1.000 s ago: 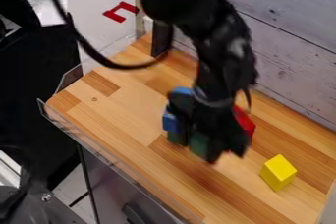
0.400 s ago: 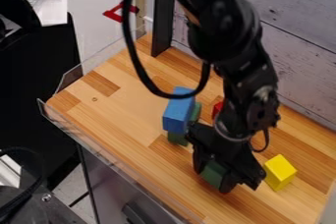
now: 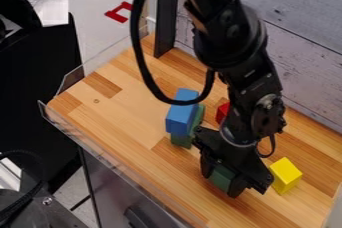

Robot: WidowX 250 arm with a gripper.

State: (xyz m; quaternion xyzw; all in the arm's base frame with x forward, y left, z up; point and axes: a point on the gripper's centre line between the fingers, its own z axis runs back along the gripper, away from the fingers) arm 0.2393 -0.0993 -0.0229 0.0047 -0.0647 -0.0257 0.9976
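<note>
Pinching a dark green block (image 3: pixel 221 177) between its two fingers, the black pincer (image 3: pixel 221 183) hangs low over the near part of the wooden, butcher-block-patterned table (image 3: pixel 120 117). One finger sits at the block's left side and the other at its right, with the green surface showing between them. The black jointed arm (image 3: pixel 234 37) slants down to the pincer from the top edge of the view, and a thick black cable (image 3: pixel 145 74) loops beside it.

Just right of the pincer is a bright yellow block (image 3: pixel 285 176) with flat faces. Up and to the left of the pincer, an oblong blue block (image 3: pixel 181 118) lies on top of dark green block-like material (image 3: pixel 180 140), which shows below it and along its right side. Above the pincer, a red block (image 3: pixel 222 112) is partly hidden by the arm. Farther behind the pincer stand a black upright post (image 3: pixel 165 17) and a whitish plank wall (image 3: pixel 300 52).
</note>
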